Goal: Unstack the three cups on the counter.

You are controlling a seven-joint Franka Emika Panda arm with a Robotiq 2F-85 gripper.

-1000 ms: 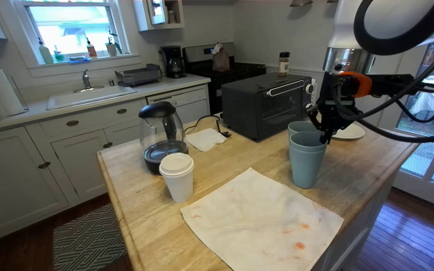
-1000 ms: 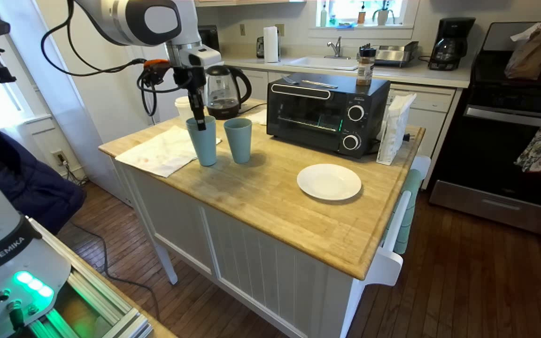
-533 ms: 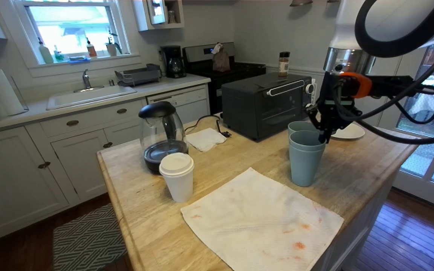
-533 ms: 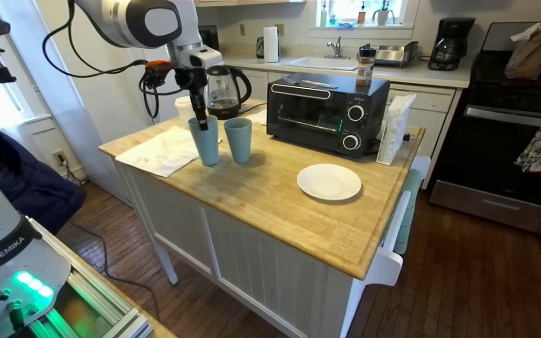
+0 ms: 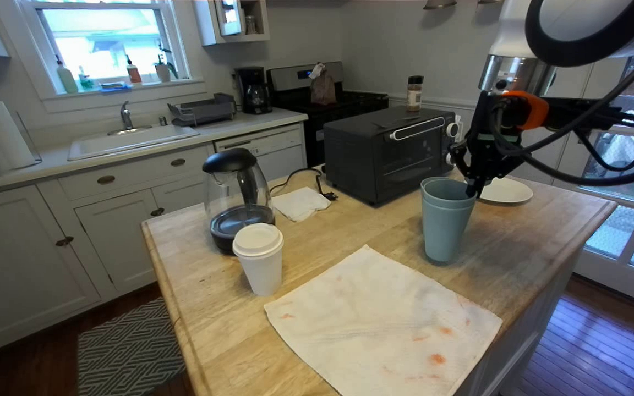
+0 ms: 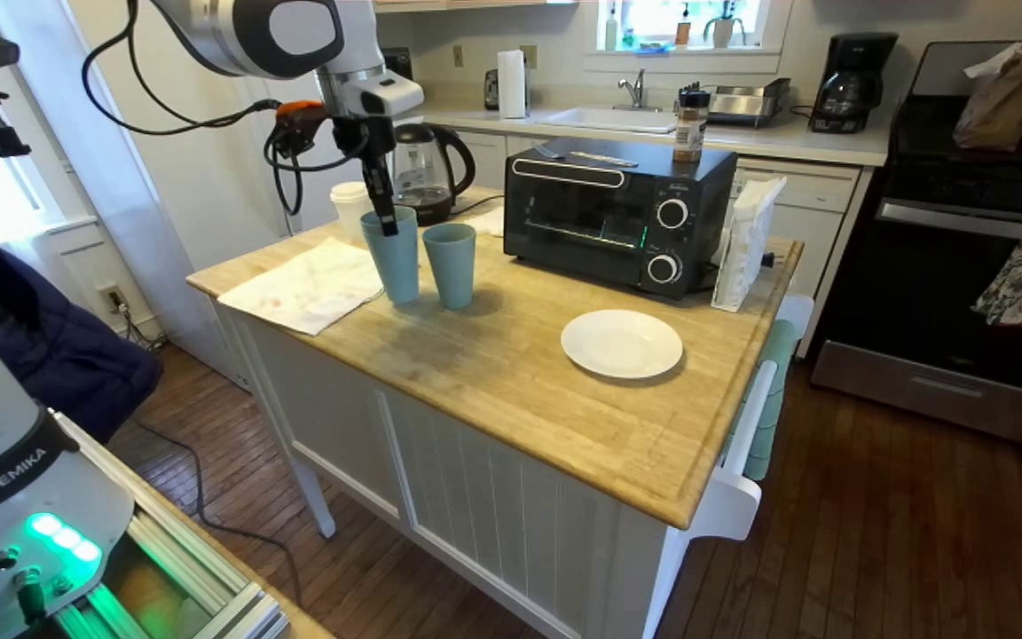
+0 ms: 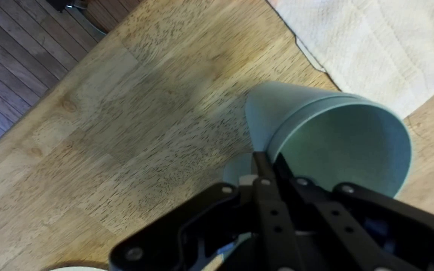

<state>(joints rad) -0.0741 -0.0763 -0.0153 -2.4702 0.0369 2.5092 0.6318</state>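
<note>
Teal stack (image 5: pixel 443 234), 2 rims showing, sits higher than a second ago in an exterior view. In an exterior view, cup 3 (image 6: pixel 451 269) stands alone on counter (image 6: pixel 502 373). Wrist view: gripper (image 7: pixel 271 157) pinches stack's edge; likely lifting, not yet split.

counter (image 6: pixel 493 346) from above in both exterior views, wrist view close, downward

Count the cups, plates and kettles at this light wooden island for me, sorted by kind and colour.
Tapered, matte teal-blue plastic-looking cups: 3 (a nested pair and a single cup)
White paper-like cup with a white lid: 1
Round white ceramic-looking plate: 1
Clear glass kettle with a black lid and handle: 1
Total: 6
</note>
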